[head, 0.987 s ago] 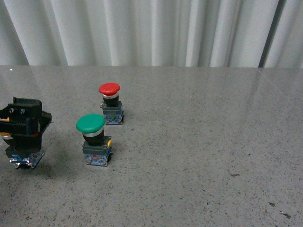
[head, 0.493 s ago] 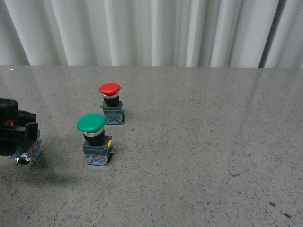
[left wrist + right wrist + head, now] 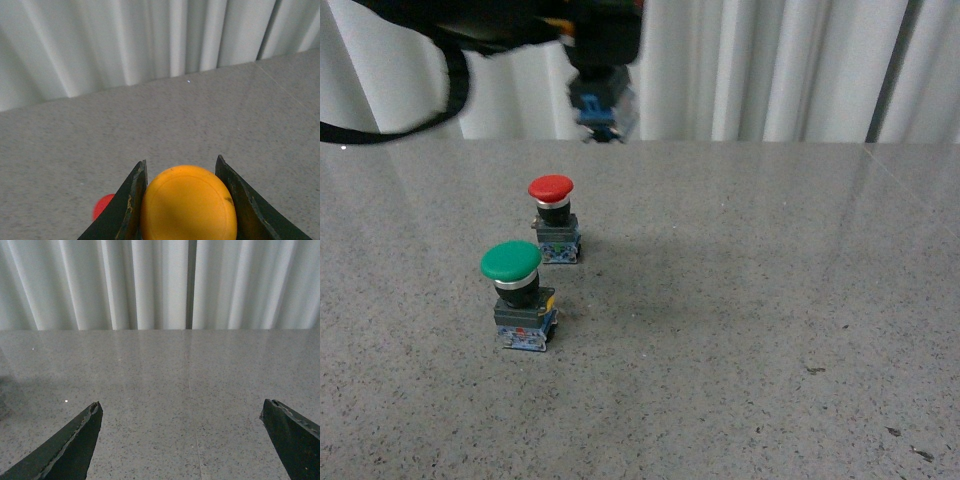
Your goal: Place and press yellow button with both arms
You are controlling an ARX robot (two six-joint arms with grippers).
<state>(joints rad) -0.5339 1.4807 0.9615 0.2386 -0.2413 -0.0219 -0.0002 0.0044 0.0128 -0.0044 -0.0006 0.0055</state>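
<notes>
A black cable (image 3: 452, 88) is looping in from the upper left of the front view, and the left arm (image 3: 510, 22) is reaching across the top of that view, blurred, in front of the white curtain (image 3: 770, 70). The left gripper (image 3: 181, 169) is clamping the yellow button (image 3: 187, 205) between its two dark fingers (image 3: 131, 202), which are pressing on either side of the yellow cap. The button is hanging high in the air over the far edge of the surface (image 3: 740, 300), left of the middle. In the front view only its blue-marked base is showing below the gripper. On the surface below it, the green button (image 3: 512, 264) is standing upright on the left half, towards the near edge. The red button (image 3: 551, 188) is standing upright behind it and slightly to the right, closer to the far edge. The two are near each other but not touching. The red button is sitting under the held button and a little nearer to the robot, and in the left wrist view its cap is peeking out beside one finger. Further right, the grey speckled surface is carrying a few dark specks (image 3: 910, 445) near its near right corner. The right arm is not showing in the front view. In its wrist view the right gripper (image 3: 181, 410) is spreading its fingers (image 3: 70, 450) wide apart above the surface, gripping nothing and pointing towards the curtain.
</notes>
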